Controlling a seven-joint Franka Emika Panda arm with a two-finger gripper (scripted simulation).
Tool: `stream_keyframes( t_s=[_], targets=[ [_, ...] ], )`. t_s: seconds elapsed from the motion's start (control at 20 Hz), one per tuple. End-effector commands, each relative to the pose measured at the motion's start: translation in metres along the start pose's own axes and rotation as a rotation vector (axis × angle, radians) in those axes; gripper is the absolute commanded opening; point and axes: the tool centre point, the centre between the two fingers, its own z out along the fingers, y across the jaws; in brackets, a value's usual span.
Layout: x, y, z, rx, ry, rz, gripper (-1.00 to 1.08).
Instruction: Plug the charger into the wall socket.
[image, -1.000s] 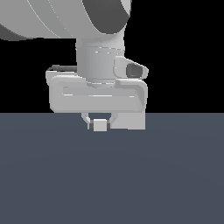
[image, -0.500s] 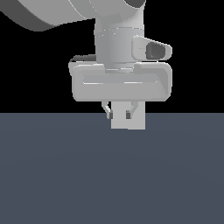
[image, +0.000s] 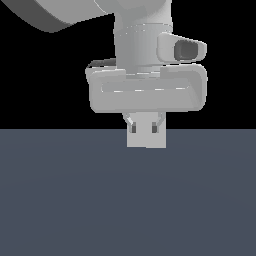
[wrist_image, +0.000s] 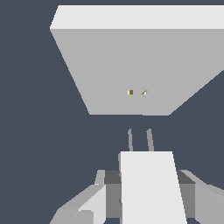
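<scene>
My gripper (image: 145, 129) hangs just above the dark floor and is shut on the charger (image: 146, 139), a small white-grey block pinched between both fingers (image: 131, 122). In the wrist view the charger (wrist_image: 148, 175) shows two thin prongs (wrist_image: 150, 140) pointing at the wall socket (wrist_image: 131, 61), a large light-grey square panel with two tiny holes (wrist_image: 131, 92) near its centre. A gap of dark floor separates the prong tips from the panel. The prongs sit roughly in line with the holes, slightly offset. The wall socket shows in the exterior view.
The dark blue-grey floor (image: 75, 200) fills the lower half of the exterior view. The arm's wrist and hand body (image: 147, 90) loom above the charger. Nothing else is in view.
Holding the charger, the gripper moved toward the exterior view's right, from left of centre to just right of centre, and it now looks larger, closer to that camera.
</scene>
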Motion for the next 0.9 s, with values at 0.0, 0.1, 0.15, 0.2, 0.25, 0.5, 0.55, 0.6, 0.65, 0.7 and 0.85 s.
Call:
stream_keyframes(
  t_s=[0.0,0.1,0.15,0.2,0.25,0.5,0.55,0.6,0.65,0.7,0.85],
  targets=[
    [0.0,0.001,0.0,-0.001,0.0,0.003,-1.0],
    [0.0,0.001,0.0,-0.001,0.0,0.003,-1.0],
    [0.0,0.001,0.0,-0.001,0.0,0.002,-1.0],
    [0.0,0.001,0.0,-0.001,0.0,0.002,-1.0],
    [0.001,0.001,0.0,-0.001,0.0,0.002,-1.0],
    [0.009,0.001,0.004,-0.002,0.0,0.002,-1.0],
    [0.012,0.001,0.005,-0.002,0.0,0.002,-1.0],
    [0.015,0.001,0.006,-0.002,0.0,0.002,-1.0],
    [0.019,0.001,0.008,-0.003,0.0,0.002,-1.0],
    [0.022,0.001,0.01,-0.003,0.0,0.002,-1.0],
    [0.033,0.002,0.015,-0.004,-0.001,0.002,-1.0]
  ],
)
